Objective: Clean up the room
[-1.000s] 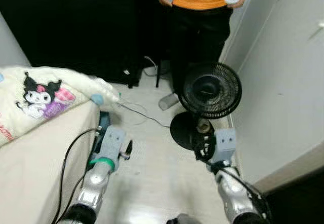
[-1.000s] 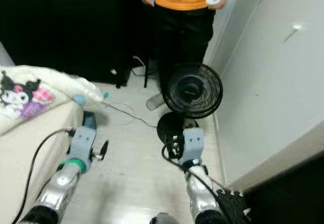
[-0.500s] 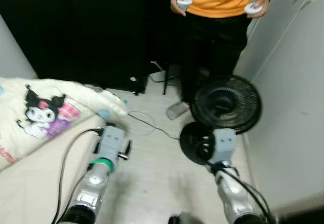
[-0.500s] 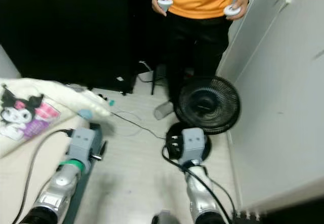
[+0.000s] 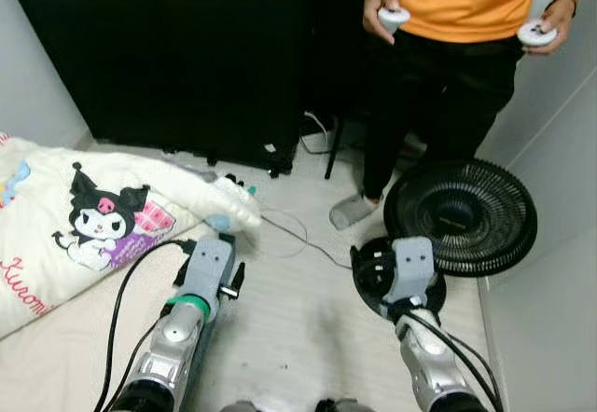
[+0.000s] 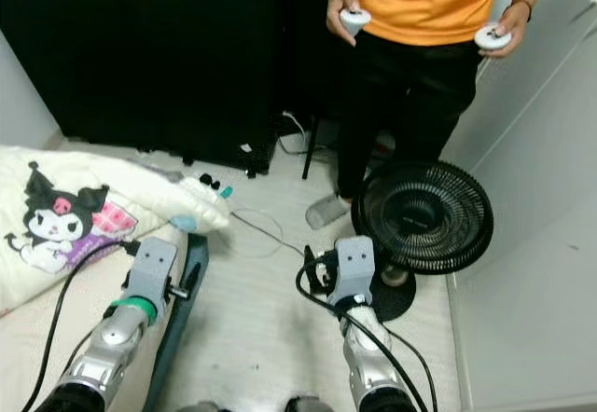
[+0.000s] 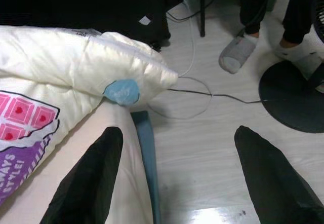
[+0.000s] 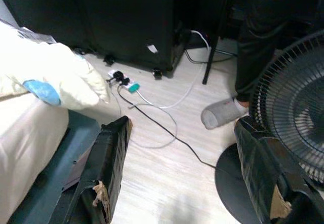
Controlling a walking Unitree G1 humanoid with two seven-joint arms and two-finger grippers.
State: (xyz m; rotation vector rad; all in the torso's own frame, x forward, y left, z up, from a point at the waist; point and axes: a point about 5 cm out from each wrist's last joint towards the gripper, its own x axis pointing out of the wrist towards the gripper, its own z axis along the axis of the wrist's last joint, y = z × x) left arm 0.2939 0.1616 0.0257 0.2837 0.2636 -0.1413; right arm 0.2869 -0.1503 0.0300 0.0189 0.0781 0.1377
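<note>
- Step in hand, as judged: scouting; nothing picked up yet
- Left gripper (image 7: 174,176): fingers spread, holding nothing, lower centre of the left wrist view, over the bed edge (image 7: 119,148)
- Right gripper (image 8: 179,171): fingers spread, holding nothing, by the fan
- Likely target: cream character-print blanket (image 5: 103,221), left of frame, corner hanging off the bed
- Black cable (image 5: 303,240) loops across the floor toward the fan (image 5: 462,216), right of centre
- Person with controllers (image 5: 462,20), upper right
- Next: move left, reach for the blanket corner, avoid the cable
</note>
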